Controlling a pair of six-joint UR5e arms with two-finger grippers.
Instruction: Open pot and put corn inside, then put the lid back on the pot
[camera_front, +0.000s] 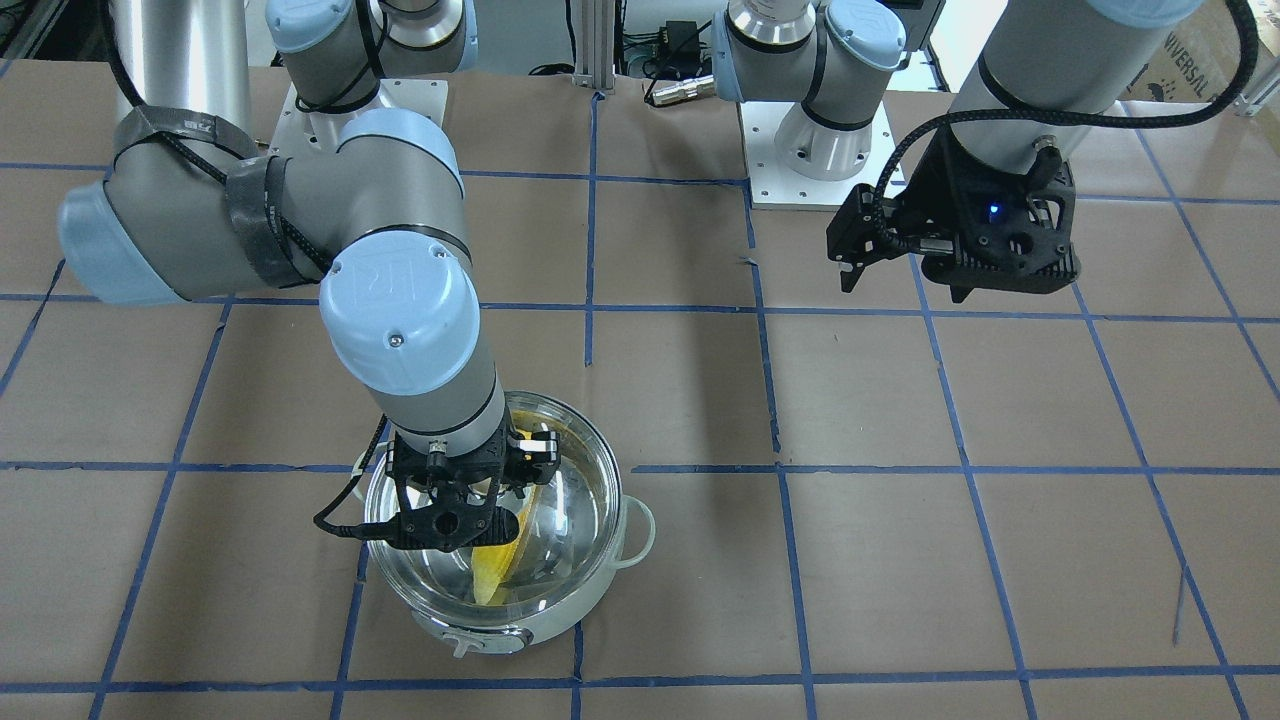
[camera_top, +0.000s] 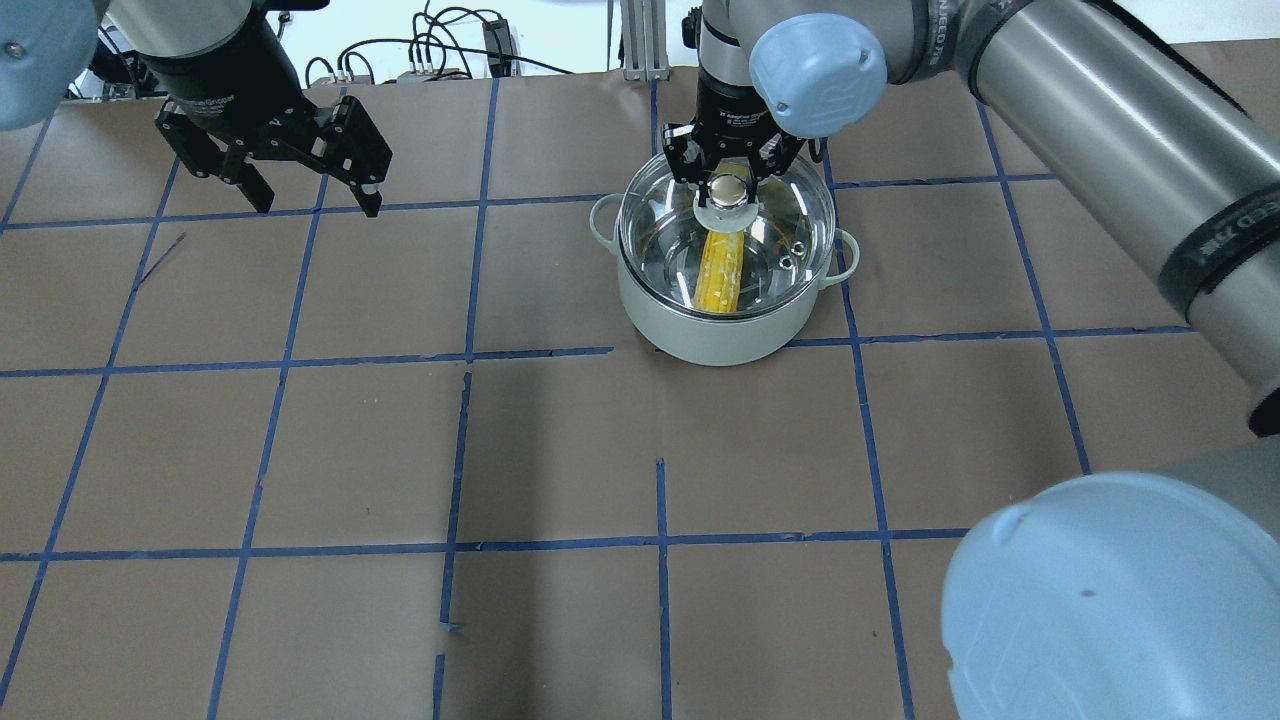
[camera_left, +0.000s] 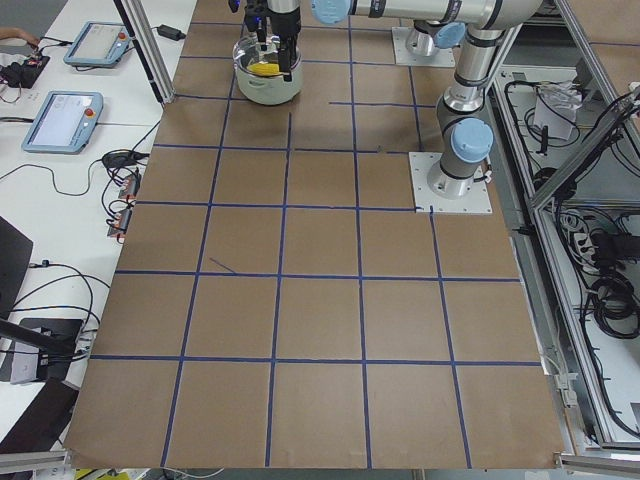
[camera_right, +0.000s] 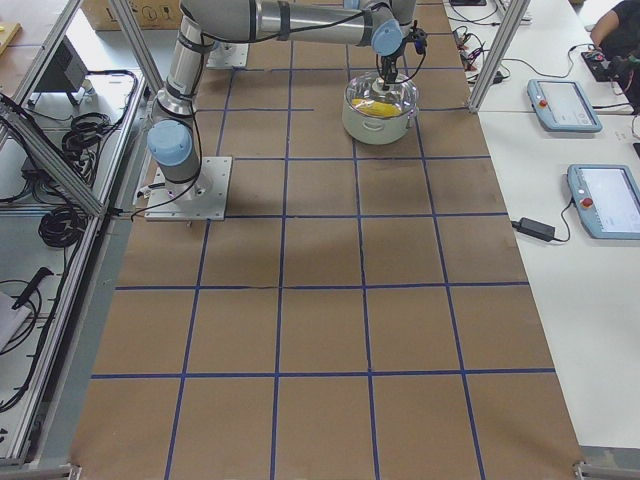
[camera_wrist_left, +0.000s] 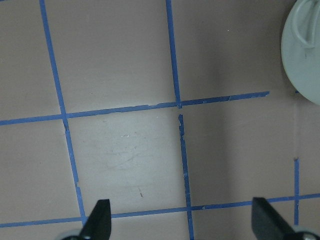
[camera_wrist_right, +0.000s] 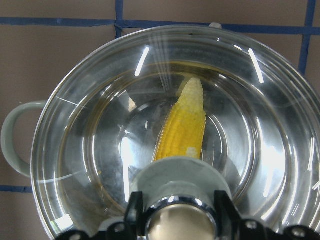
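The pale mint-white pot (camera_top: 700, 335) stands on the table with the yellow corn (camera_top: 722, 275) lying inside it. The clear glass lid (camera_top: 790, 215) rests on the pot's rim. My right gripper (camera_top: 730, 182) is straight above it, and its fingers (camera_wrist_right: 134, 206) close on both sides of the lid's knob (camera_wrist_right: 180, 222). The corn (camera_wrist_right: 185, 127) shows through the glass in the right wrist view. My left gripper (camera_top: 312, 198) is open and empty, held above bare table far to the left of the pot; its wrist view catches the pot's edge (camera_wrist_left: 302, 55).
The table is brown paper with a blue tape grid (camera_top: 465, 355). The arms' white base plates (camera_front: 810, 185) sit at the robot's edge. Operator tablets (camera_right: 565, 100) lie on a side bench beyond the table's far edge.
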